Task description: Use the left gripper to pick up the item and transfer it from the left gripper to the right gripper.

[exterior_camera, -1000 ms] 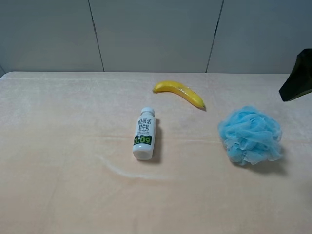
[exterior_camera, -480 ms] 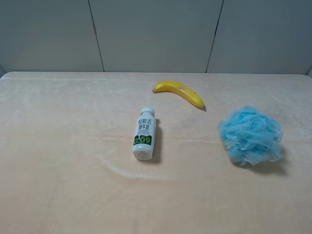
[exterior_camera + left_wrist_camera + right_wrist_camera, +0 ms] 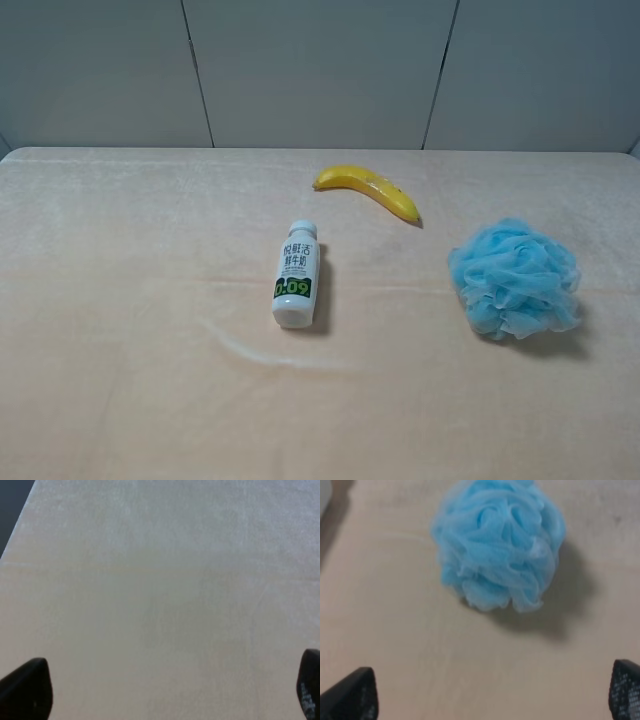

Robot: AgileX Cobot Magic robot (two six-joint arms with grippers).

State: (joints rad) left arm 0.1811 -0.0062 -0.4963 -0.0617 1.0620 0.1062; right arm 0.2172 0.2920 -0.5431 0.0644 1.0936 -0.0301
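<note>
- bath puff (image 3: 514, 278): light blue, fluffy mesh ball. lies on the table (image 3: 120, 300) toward my right side in the high view, resting free with its shadow beside it. nothing touches it.
- same puff in my right wrist view (image 3: 499, 544): sits ahead of my right pincer, well apart from both tips, blurred but whole.
- my right pincer (image 3: 494, 696): jaws spread wide, one dark fingertip (image 3: 353, 696) at one lower corner of the wrist view and the other at the opposite corner. holds nothing, touches nothing that i can see; bare cloth between the tips. not seen in the high view.
- my left pincer (image 3: 167, 690): jaws also spread wide, one black fingertip (image 3: 27, 689) at one lower corner, the other just showing at the opposite edge. released, nothing held. only plain pale cloth lies before it; the puff does not show in this view. not seen in the high view.
- bottle (image 3: 297, 273): white, lying on its side near the middle of the table, cap toward the wall, label with dark and green print facing up. well apart from the puff.
- banana (image 3: 368, 189): yellow, lying beyond the bottle toward the wall, apart from bottle and puff.
- table covering: pale peach cloth, a faint curved crease near the bottle.
- wall (image 3: 320, 70): grey panels behind the table.
</note>
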